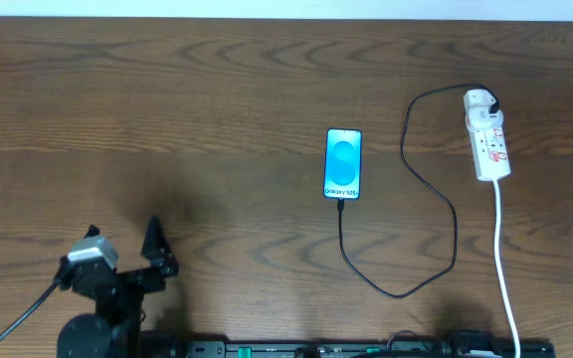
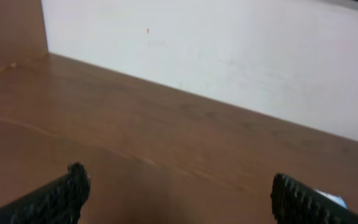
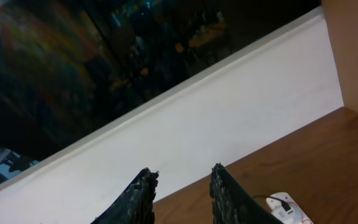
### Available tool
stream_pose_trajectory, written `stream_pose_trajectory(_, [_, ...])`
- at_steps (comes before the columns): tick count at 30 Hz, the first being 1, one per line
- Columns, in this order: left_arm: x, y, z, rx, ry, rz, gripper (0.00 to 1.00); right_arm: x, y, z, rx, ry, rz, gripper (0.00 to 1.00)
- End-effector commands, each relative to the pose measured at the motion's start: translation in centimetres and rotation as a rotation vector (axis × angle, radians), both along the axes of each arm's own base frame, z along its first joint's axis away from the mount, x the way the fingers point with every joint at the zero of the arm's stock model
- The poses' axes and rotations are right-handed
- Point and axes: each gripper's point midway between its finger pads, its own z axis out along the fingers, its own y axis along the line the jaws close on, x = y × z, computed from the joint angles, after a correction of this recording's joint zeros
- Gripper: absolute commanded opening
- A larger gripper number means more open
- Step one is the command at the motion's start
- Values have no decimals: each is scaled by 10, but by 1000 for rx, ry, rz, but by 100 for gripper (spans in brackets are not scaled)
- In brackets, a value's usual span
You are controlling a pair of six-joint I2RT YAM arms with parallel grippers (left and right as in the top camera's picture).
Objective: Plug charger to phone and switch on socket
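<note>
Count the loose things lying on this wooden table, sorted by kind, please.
Phones: 1, the phone
Charging cables: 1, the charger, black
Power strips: 1, the socket, white, with its white cord
Total: 3

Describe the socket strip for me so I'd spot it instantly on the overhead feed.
On the wooden table, look right of the phone. The socket lies there lengthwise, the charger entering its far end. Unlike the bright blue phone and dark charger, it is white, with red marks and a white cord trailing toward the near edge.
</note>
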Motion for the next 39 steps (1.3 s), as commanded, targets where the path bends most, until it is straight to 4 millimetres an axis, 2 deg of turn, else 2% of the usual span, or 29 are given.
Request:
stream_pose_trajectory(1, [13, 3, -15, 3, -10, 12, 95, -3, -1, 2, -17, -6, -8, 28])
stream_pose_trajectory(17, [50, 4, -46, -80, -168, 11, 95, -4, -1, 2, -17, -7, -8, 28])
stream_pose_trajectory(33, [56, 4, -58, -78, -198, 11, 95, -4, -1, 2, -16, -6, -8, 28])
stream_pose_trajectory(39, [56, 4, -75, -81, -128, 14, 95, -4, -1, 2, -17, -7, -8, 28])
